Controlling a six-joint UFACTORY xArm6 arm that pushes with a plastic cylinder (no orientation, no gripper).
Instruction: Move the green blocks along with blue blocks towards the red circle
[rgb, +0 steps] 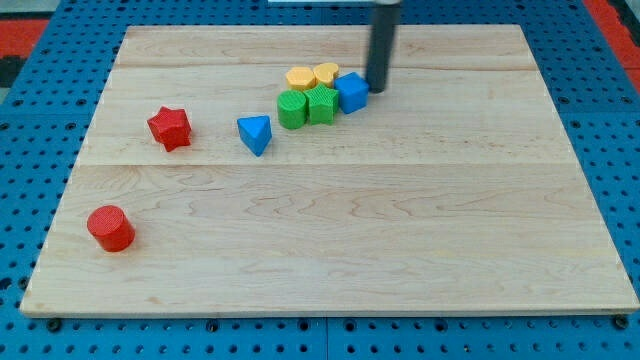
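Rod: stood near-upright, dropping in from the far edge; no jaws on it, nothing to open or clench.
Tip (377, 89): just right of the blue cube (351, 92), at its far-right corner; contact unclear.
Green blocks: green cylinder (291, 110) and green star (321, 104) touching, left of the blue cube.
Yellow blocks (312, 76): just beyond the greens.
Blue triangular block (255, 133): apart, left of the cluster.
Red star (170, 127): further left.
Red circle (110, 228): near-left, well apart.
Board (400, 220): pale wood.

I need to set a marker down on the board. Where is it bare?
Bare: the view's right half and the bottom strip right of the red cylinder. Crowded: the yellow blocks, green blocks and blue cube by my tip.
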